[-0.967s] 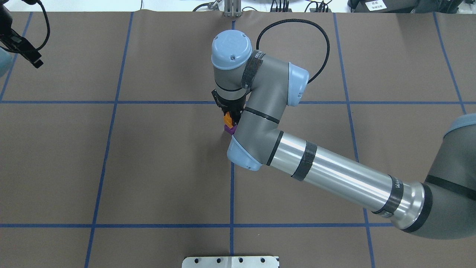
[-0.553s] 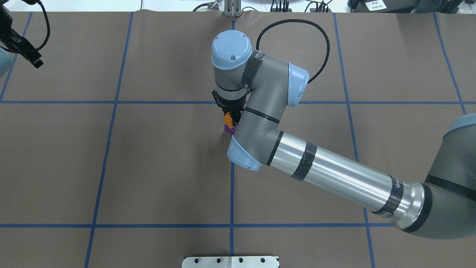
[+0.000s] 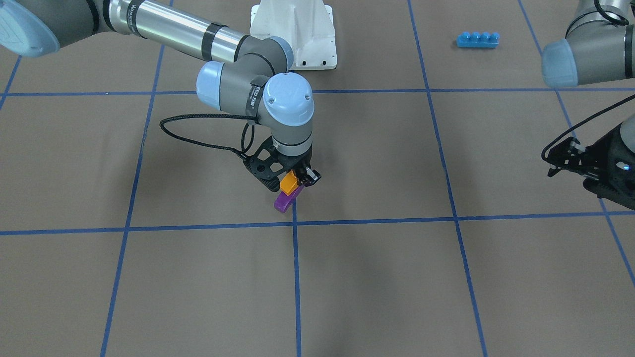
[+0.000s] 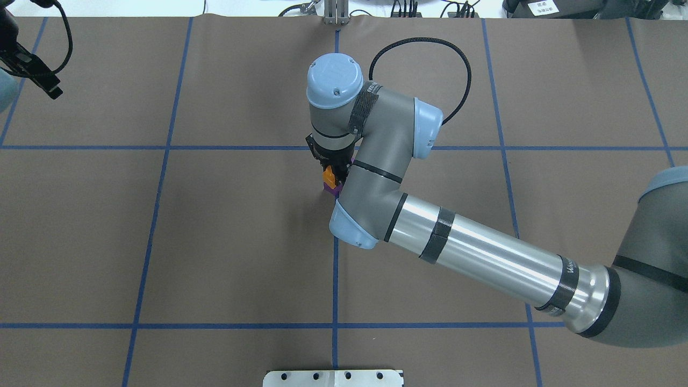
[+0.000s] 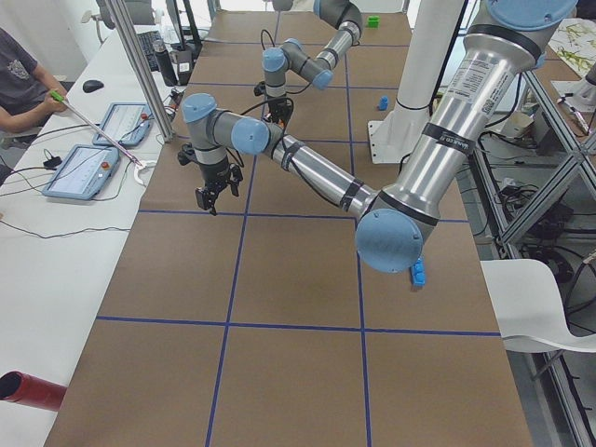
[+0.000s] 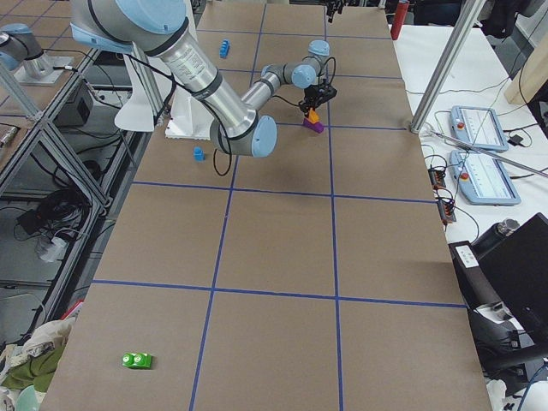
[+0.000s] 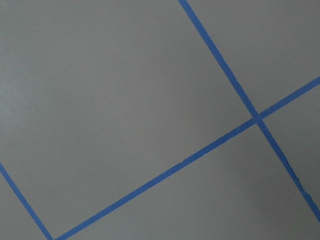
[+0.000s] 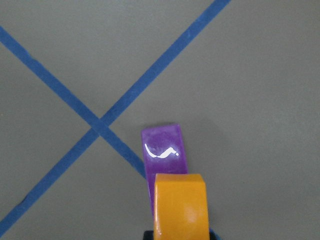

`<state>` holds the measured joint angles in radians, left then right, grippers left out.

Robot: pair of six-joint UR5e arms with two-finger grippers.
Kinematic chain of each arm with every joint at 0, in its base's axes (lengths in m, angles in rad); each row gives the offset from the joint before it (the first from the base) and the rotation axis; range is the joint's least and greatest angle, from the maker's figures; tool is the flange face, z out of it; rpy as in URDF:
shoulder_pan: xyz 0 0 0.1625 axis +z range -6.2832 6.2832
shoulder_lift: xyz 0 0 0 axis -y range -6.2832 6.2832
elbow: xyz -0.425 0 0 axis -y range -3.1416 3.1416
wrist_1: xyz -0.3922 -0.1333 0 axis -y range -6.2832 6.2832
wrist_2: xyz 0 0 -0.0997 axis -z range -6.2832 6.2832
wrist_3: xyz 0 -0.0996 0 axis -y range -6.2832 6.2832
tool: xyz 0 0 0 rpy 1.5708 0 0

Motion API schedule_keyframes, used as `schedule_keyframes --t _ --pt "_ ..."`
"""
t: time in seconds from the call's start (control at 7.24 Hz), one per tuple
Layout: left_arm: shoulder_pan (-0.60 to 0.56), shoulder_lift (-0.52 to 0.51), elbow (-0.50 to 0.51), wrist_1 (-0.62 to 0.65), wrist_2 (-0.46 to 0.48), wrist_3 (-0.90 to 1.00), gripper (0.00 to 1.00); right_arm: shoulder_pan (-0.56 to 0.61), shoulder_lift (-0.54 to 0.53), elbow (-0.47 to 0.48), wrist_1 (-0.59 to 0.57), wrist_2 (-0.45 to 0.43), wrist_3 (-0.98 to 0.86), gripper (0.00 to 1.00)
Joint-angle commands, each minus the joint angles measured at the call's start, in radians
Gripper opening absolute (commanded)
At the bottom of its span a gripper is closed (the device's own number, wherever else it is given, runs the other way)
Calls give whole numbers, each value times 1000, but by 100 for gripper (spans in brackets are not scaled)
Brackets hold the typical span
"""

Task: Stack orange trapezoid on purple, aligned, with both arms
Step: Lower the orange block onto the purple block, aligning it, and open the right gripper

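Observation:
My right gripper [image 3: 293, 181] is shut on the orange trapezoid [image 3: 288, 183] near the table's middle, beside a crossing of blue tape lines. The orange trapezoid hangs right over the purple brick [image 3: 283, 202], which lies on the mat. In the right wrist view the orange trapezoid [image 8: 180, 205] covers the near end of the purple brick [image 8: 164, 152]. I cannot tell whether they touch. In the overhead view the orange trapezoid [image 4: 328, 173] and the purple brick [image 4: 332, 187] peek out beside the wrist. My left gripper [image 3: 551, 159] is open and empty, far off at the table's side.
A long blue four-stud brick [image 3: 477, 39] lies near the robot's base [image 3: 297, 34]. A small blue brick [image 6: 199, 153] lies by the base, and a green brick [image 6: 137, 360] lies at the table's far end. An operator sits at a side bench [image 5: 19, 74].
My right arm's wrist and elbow have shifted slightly, and its cable loop moved with them. The orange trapezoid stays gripped over the purple brick. The left arm has not moved.

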<state>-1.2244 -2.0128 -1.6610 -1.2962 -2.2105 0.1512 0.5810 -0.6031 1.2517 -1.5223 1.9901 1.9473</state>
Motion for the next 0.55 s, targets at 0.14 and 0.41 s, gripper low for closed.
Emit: schedule_keyframes --t 0.14,0.41 --pt "0 -1 -2 -2 0 -5 100 -6 -1 -11 10 -1 -2 0" --pt "2 -1 -2 -2 0 -13 100 0 -4 -9 48 -1 -8 75"
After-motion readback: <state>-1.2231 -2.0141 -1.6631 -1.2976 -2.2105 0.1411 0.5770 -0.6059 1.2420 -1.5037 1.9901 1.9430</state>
